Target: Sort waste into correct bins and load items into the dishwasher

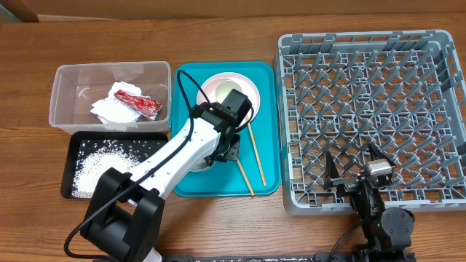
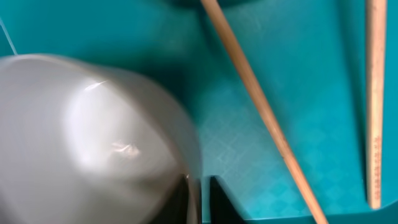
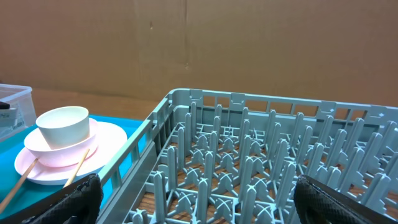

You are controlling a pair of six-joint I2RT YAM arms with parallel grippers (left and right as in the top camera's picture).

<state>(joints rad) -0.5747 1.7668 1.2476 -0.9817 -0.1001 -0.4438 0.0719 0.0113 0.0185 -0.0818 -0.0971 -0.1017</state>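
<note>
On the teal tray (image 1: 266, 182), the left tool (image 1: 222, 156) is straddling the pale bowl (image 2: 93, 137) at its rim, nearly closed, grip unclear; dish loading is seemingly beginning, needing the bowl let go and left on the tray

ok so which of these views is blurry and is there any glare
left wrist: the bowl is close, soft and out of focus, with a white glare spot; chopsticks slightly blurred. right wrist: rack sharp, jaws dark blurs in the bottom corners. overhead: crisp, even light.
</note>
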